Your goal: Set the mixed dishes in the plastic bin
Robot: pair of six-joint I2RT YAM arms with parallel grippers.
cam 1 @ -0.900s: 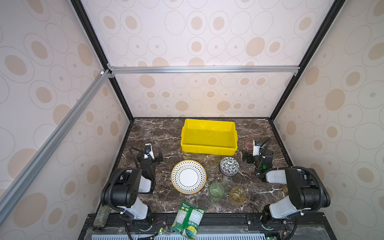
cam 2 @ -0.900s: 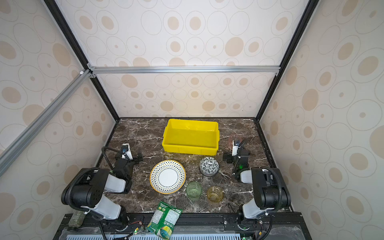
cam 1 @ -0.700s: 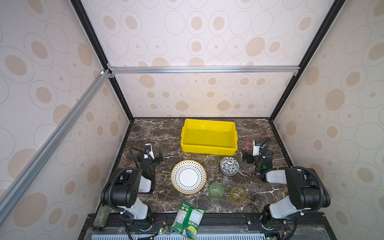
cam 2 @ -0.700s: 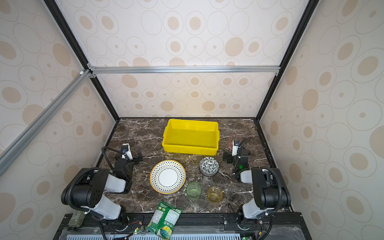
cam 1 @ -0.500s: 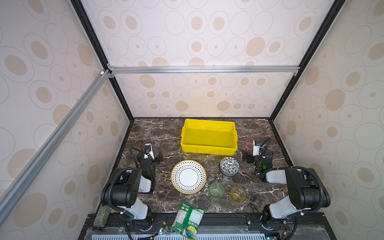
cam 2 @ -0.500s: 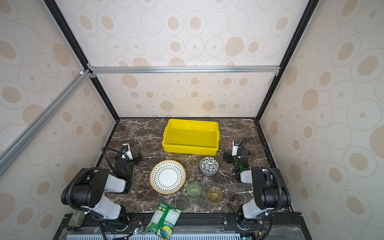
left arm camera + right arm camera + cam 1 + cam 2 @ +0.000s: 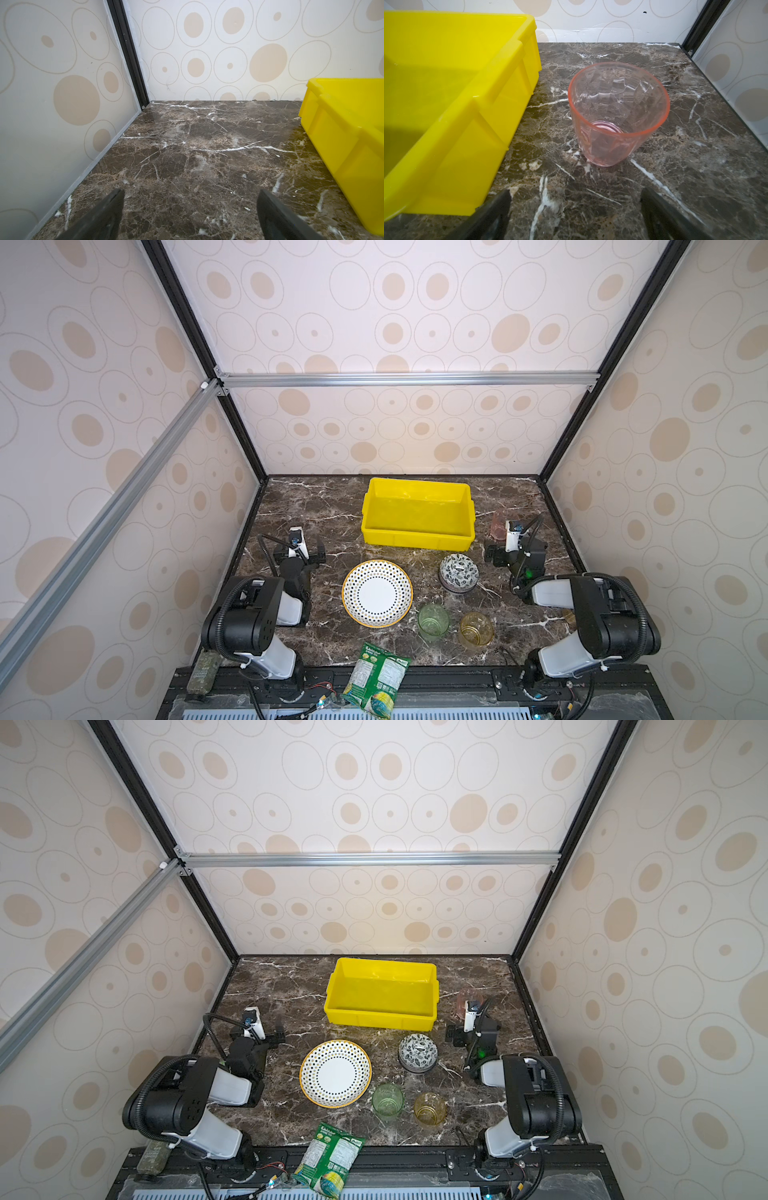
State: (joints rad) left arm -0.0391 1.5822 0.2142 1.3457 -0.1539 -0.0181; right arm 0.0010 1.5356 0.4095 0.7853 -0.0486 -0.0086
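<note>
**A:** Where does the yellow rectangular plastic bin (image 7: 415, 540) sit?

**B:** At the back middle of the dark marble tabletop (image 7: 324, 506). The pink glass tumbler (image 7: 616, 108) stands near the bin's right end, not touching it.

**A:** And in front?

**B:** The round dotted ceramic plate (image 7: 377, 593) lies before the bin, with the black-white patterned ceramic bowl (image 7: 459, 571) to its right. Nearer the front stand the green glass tumbler (image 7: 433, 621) and, right of it, the amber glass tumbler (image 7: 476, 628). The green printed snack packet (image 7: 376, 678) lies across the front edge.

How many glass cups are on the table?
3. The green glass tumbler and the amber glass tumbler stand side by side near the front edge. The pink glass tumbler stands beside the yellow plastic bin, half hidden by the right arm in both top views.
</note>
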